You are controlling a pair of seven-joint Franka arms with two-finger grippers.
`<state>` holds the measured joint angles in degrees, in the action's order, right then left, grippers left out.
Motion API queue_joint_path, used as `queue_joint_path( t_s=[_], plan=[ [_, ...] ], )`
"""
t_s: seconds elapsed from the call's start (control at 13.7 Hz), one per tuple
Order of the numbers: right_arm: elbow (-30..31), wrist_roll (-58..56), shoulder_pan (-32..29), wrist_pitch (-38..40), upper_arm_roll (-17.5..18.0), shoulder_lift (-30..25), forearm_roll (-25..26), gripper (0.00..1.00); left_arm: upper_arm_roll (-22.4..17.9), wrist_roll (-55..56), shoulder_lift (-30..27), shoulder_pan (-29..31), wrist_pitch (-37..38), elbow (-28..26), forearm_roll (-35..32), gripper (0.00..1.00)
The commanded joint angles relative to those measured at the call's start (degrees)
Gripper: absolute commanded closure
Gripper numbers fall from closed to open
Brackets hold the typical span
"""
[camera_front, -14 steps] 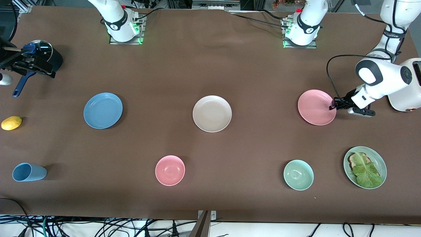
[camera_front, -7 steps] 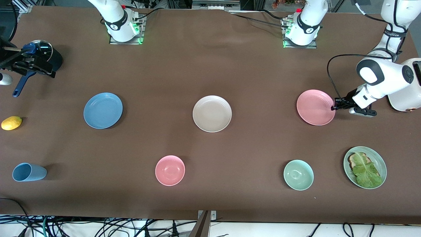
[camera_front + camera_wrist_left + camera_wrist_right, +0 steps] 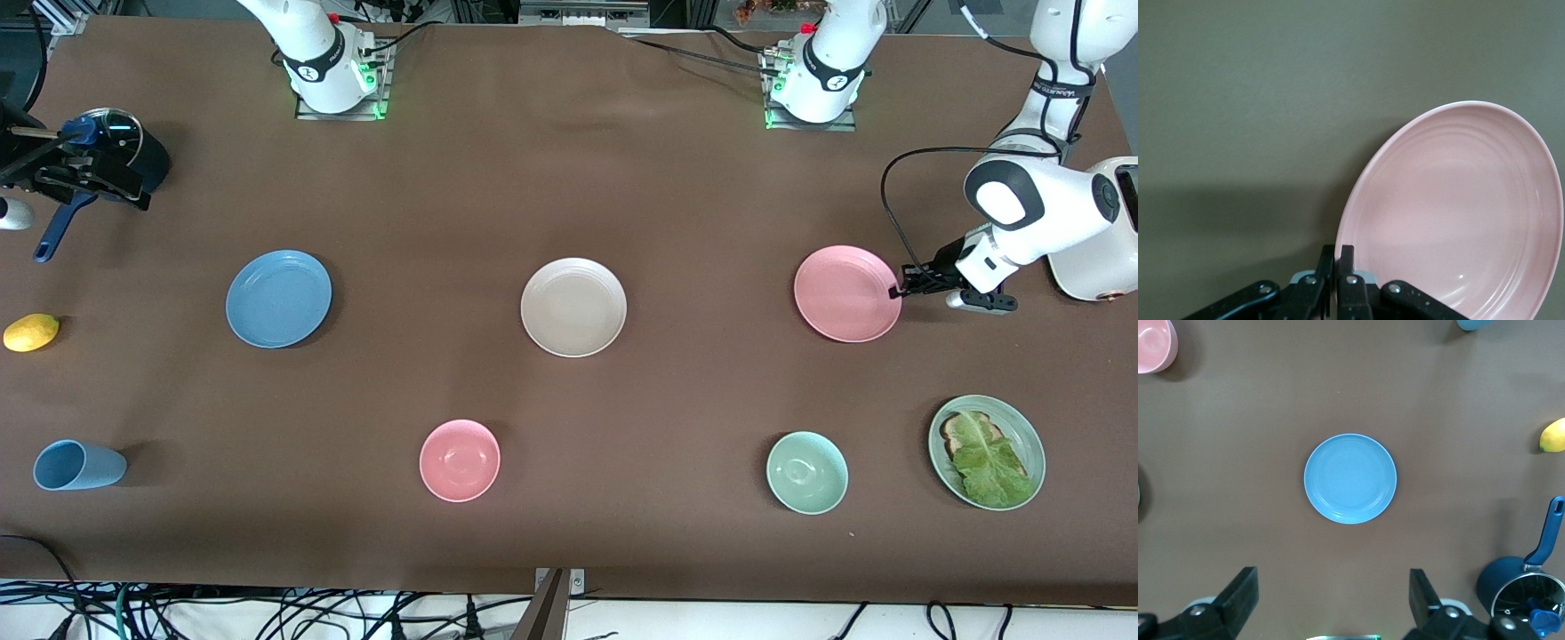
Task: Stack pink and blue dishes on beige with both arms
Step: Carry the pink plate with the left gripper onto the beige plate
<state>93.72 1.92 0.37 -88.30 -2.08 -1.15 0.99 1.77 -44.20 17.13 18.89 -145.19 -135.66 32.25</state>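
The pink plate is at the left arm's end of the table. My left gripper is shut on its rim, on the side away from the beige plate; in the left wrist view the left gripper pinches the edge of the pink plate, whose shadow falls on the cloth beside it. The beige plate lies flat mid-table. The blue plate lies flat toward the right arm's end. My right gripper hangs open and empty high over the table, with the blue plate below it.
A pink bowl, a green bowl and a pale green plate with toast and lettuce sit nearer the front camera. A blue cup, a lemon and a dark saucepan are at the right arm's end.
The left gripper has finished closing on the pink plate's rim. The plate has shifted a little toward the beige plate. The right gripper has not moved.
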Motion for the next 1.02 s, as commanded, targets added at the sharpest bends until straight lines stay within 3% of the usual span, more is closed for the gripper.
queue_joint_path(
  t_s=[0.0, 0.44, 0.73, 0.95],
  plan=[
    [-0.11, -0.69, 0.43, 0.67, -0.55, -0.35, 0.15, 0.0, 2.35, 1.38, -3.06, 0.45, 1.4, -0.22, 1.94, 1.0],
    [-0.11, -0.69, 0.43, 0.67, -0.55, -0.35, 0.15, 0.0, 11.22, 15.78, -4.11, -0.17, 0.96, 0.83, 2.03, 1.0],
    [-0.11, -0.69, 0.43, 0.67, -0.55, -0.35, 0.15, 0.0, 19.3, 30.18, -4.12, -0.96, 0.61, 3.38, 1.24, 1.0],
    [-0.11, -0.69, 0.43, 0.67, -0.55, -0.35, 0.15, 0.0, 22.66, 35.83, -4.12, -1.57, 0.43, 4.17, 1.15, 1.0]
  ],
)
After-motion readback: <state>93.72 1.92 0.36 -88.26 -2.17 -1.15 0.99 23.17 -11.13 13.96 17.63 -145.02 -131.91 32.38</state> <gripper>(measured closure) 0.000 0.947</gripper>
